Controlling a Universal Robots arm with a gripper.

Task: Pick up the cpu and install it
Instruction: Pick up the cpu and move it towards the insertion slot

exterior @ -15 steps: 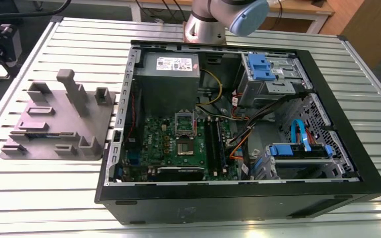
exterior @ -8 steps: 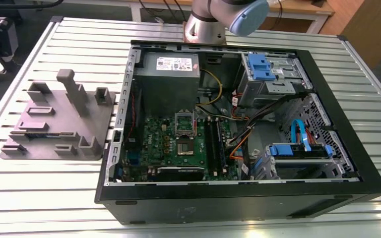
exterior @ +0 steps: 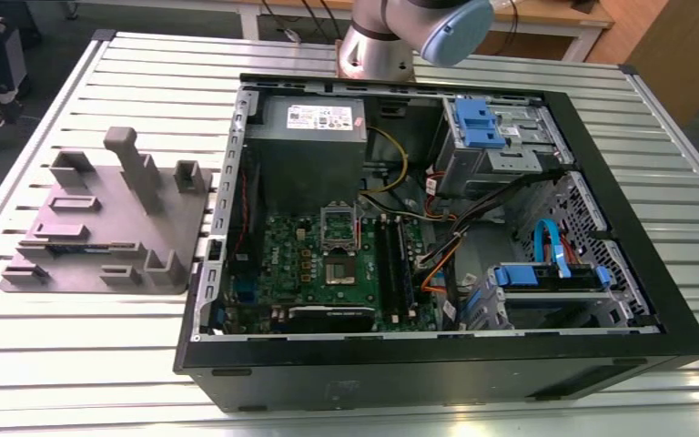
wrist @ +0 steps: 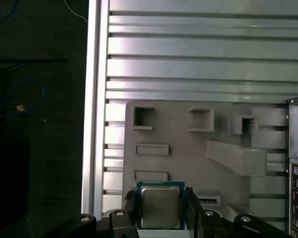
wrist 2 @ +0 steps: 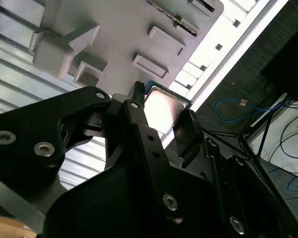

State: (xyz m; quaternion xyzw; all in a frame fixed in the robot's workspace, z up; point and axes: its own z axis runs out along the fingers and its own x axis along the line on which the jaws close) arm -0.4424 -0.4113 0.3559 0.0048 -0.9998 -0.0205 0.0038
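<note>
Above grey moulded fixture plate [wrist: 188,158], black jaws clamp flat square silver cpu [wrist: 160,206].

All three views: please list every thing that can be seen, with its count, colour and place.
cpu: one, silver-grey top with blue-green rim, between the gripper's fingers in both wrist views.
fixture plate: one, grey, with posts and pockets, on the table at the exterior view's left of the case.
computer case: one, black, open, on the table.
motherboard: one, green, inside the case.
power supply: one, grey, inside the case, near the arm's base.
drive brackets: two, blue, inside the case at the exterior view's right.
table: one, silver, slatted metal.
arm: one, silver and light blue, beside the case.
gripper: one, black, shut on the cpu above the fixture plate.
</note>
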